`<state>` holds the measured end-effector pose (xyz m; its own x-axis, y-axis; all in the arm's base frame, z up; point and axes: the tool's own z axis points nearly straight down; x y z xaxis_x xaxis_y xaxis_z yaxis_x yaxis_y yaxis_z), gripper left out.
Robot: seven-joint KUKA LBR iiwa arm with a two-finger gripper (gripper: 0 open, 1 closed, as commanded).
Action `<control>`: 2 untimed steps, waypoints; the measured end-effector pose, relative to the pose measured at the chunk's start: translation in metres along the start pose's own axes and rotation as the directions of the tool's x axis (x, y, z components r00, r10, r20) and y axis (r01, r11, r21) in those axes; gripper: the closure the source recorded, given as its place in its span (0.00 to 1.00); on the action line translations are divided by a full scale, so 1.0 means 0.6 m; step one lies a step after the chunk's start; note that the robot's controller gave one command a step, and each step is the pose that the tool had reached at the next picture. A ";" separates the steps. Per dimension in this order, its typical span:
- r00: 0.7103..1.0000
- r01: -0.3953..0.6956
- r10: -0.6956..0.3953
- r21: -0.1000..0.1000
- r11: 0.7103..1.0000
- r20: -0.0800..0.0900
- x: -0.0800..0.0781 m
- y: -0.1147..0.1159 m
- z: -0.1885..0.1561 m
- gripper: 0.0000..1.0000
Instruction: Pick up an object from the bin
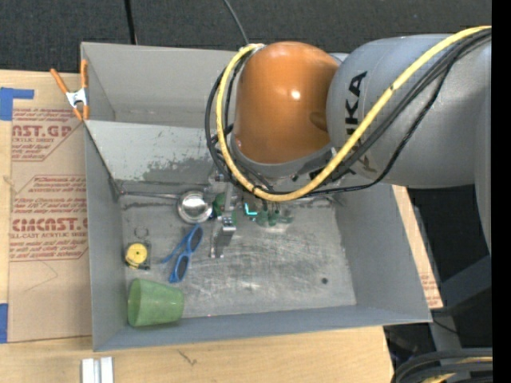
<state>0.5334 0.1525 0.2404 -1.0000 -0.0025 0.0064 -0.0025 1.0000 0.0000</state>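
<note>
Gripper [223,234] low over mid-floor of the grey bin [100,238], grip width cannot tell; blue looped plastic piece [184,255] just beside at 8 o'clock, shiny round metal piece [194,206] at 10, yellow disc [136,254] at 9, green cup [154,303] farthest, at 7.

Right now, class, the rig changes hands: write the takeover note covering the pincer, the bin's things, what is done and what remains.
Pincer: down near the bin's floor, mid-bin; open or shut cannot be told.
Nearest: blue spectacle-like frame just to its left in the view, shiny silver round thing up-left.
Farther left: small yellow disc; green cup on its side in the near-left corner.
Done: nothing visibly lifted. Left: grasp one thing, lift it out.
</note>
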 end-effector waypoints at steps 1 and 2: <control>0.961 0.276 -0.276 0.001 0.961 0.002 -0.056 0.051 0.260 0.00; 0.961 0.275 -0.275 0.001 0.961 0.007 -0.060 0.052 0.251 1.00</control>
<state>0.5683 0.1837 0.0898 -0.9607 -0.2777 -0.0008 -0.2777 0.9607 0.0011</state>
